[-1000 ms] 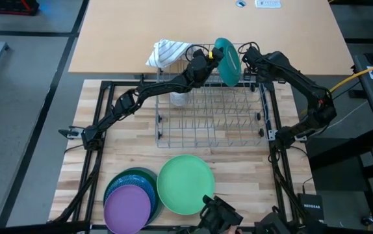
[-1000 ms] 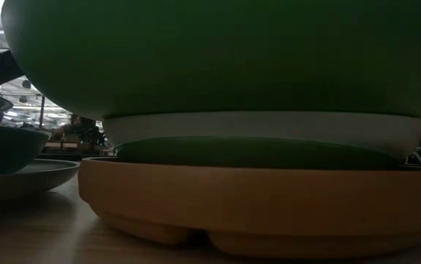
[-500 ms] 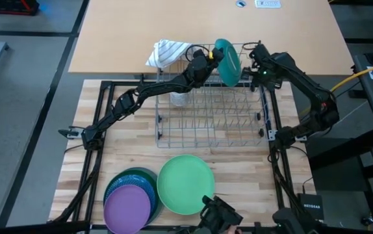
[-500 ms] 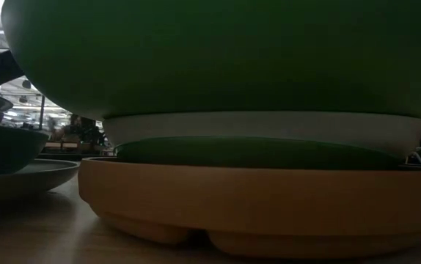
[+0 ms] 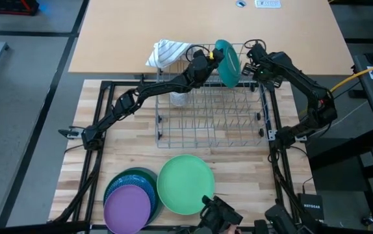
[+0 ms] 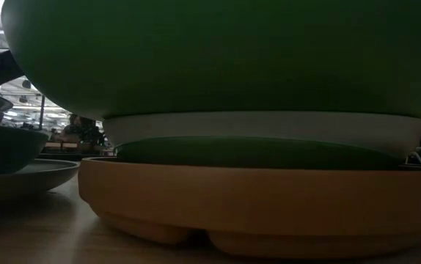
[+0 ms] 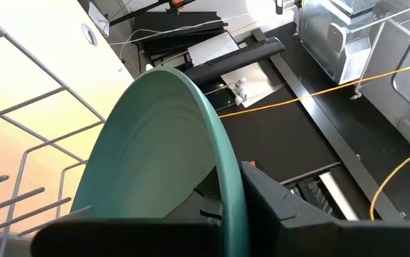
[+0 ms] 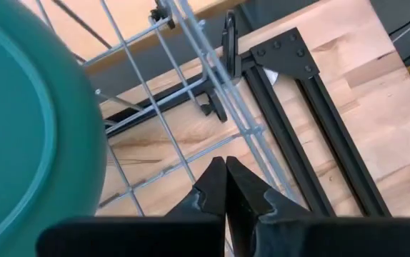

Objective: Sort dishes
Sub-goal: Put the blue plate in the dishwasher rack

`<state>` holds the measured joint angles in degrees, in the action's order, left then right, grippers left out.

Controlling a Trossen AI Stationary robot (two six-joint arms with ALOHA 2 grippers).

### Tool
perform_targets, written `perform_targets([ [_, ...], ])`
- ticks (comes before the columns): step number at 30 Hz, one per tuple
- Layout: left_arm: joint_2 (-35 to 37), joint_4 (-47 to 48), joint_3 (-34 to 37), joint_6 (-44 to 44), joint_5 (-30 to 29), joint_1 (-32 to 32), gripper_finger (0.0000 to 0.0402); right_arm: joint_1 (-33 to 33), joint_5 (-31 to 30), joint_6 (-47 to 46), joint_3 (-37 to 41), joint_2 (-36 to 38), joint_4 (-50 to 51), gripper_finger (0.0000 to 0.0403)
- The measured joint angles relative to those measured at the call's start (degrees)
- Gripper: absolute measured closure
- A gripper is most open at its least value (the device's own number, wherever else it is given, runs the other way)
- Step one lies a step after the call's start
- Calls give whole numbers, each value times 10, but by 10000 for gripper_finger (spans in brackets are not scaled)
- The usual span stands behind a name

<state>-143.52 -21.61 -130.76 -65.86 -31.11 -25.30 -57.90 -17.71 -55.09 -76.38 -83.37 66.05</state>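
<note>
Near the table's front edge, far left: a stack of dishes with a purple plate (image 5: 127,207) on top, blue and dark teal rims (image 5: 136,175) showing beneath. Just right of it, touching or overlapping: a large light green plate (image 5: 186,184), lying flat; in the low view, this green dish (image 6: 218,55) atop a white one (image 6: 262,128), a dark green one (image 6: 258,154) and a tan one (image 6: 247,198). Farther back, centre: a wire dish rack (image 5: 212,120), a striped white cloth (image 5: 167,52) draped over its far-left corner. Reaching across the rack from the left: the left gripper (image 5: 214,56), clenched on the rim of a teal plate (image 5: 227,61) held upright on edge at the rack's far side; from the left wrist view, the same teal plate (image 7: 155,150) pinched between dark fingers (image 7: 276,207). Just right of the plate, above the rack's far-right corner: the right gripper (image 5: 253,54), fingers (image 8: 244,189) pressed together, grasping nothing, with the teal plate (image 8: 26,121) close beside it over the rack wires (image 8: 191,50).
</note>
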Motion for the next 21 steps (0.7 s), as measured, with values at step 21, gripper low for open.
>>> perform_targets([
  [21, 0, 1, 0, 3, 5, -3, 380, 18, 109, -37, -60, 95, 172, 400],
])
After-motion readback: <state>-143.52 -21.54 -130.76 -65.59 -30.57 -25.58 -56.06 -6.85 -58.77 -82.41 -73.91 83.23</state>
